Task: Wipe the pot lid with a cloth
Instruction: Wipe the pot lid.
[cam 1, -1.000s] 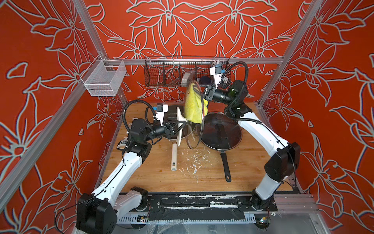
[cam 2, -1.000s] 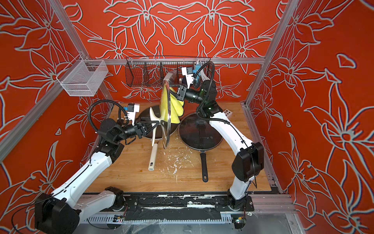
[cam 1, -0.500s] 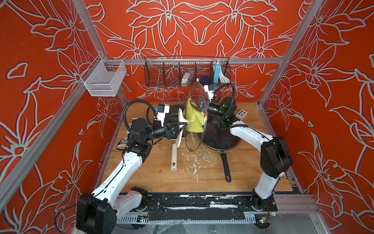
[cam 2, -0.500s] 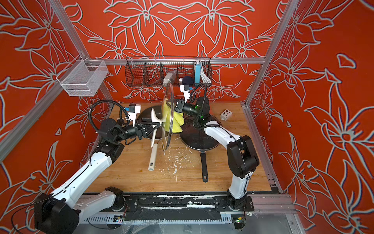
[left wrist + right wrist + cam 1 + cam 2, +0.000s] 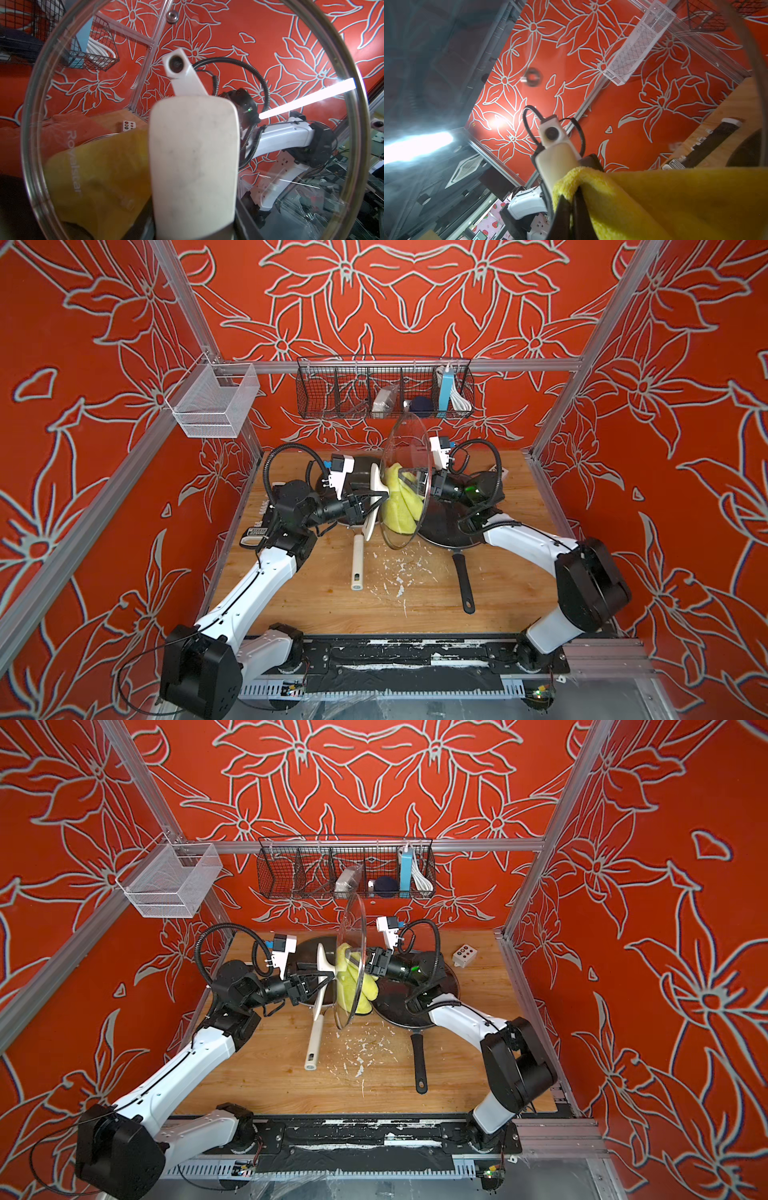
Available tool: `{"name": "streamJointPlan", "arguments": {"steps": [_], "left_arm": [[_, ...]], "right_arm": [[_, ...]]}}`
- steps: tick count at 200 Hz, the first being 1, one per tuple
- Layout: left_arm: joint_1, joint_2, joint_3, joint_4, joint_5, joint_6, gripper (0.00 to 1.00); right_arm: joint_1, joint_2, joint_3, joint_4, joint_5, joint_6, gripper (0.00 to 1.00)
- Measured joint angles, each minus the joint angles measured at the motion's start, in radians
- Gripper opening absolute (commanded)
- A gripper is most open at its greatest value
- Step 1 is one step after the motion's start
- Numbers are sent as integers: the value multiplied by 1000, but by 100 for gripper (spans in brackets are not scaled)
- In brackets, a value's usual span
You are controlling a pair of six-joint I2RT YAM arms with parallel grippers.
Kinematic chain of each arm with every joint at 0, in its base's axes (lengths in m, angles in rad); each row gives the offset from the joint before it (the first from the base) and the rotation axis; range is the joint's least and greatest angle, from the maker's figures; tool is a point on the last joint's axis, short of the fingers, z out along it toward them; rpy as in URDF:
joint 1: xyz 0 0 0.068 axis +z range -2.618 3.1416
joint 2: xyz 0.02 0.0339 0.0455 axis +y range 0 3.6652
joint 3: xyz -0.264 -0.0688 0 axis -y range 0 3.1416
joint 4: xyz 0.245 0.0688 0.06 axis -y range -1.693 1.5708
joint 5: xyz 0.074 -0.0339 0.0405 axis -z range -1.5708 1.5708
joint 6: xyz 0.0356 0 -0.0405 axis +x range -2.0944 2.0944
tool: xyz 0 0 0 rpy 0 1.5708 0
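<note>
The right hand (image 5: 572,199) pinches the cloth (image 5: 675,197) against the upright lid (image 5: 405,439) the left hand (image 5: 368,499) grips.

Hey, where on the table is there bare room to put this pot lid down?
Bare wood lies between the black pan handle and the right arm, and between the cream pan handle and the left arm. White flakes litter the gap between handles. The back is crowded: pans, pot lid, cloth.

Clear glossy glass pot lid (image 5: 405,443) — metal-rimmed, fluffy microfibre cloth (image 5: 397,514), scuffed wooden table (image 5: 332,601)
</note>
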Motion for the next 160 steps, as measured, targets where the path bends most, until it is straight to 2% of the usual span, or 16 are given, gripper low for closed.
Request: {"name": "streamJointPlan", "arguments": {"steps": [19, 35, 56, 84, 122, 160], "left_arm": [[0, 1, 0, -25, -15, 14, 0], [0, 1, 0, -29, -20, 25, 0], [0, 0, 0, -45, -20, 45, 0], [0, -10, 4, -86, -32, 79, 0], [-1, -19, 74, -291, -60, 187, 0], [-2, -12, 215, -584, -113, 367, 0]], "right_arm": [[-4, -84, -1, -55, 2, -21, 0], [-13, -180, 2, -175, 7, -101, 0], [-28, -289, 52, -412, 14, -244, 0], [-56, -356, 190, -812, 58, -459, 0], [-130, -391, 284, -1241, 154, -699, 0], [-223, -425, 284, -1509, 229, -856, 0]]}}
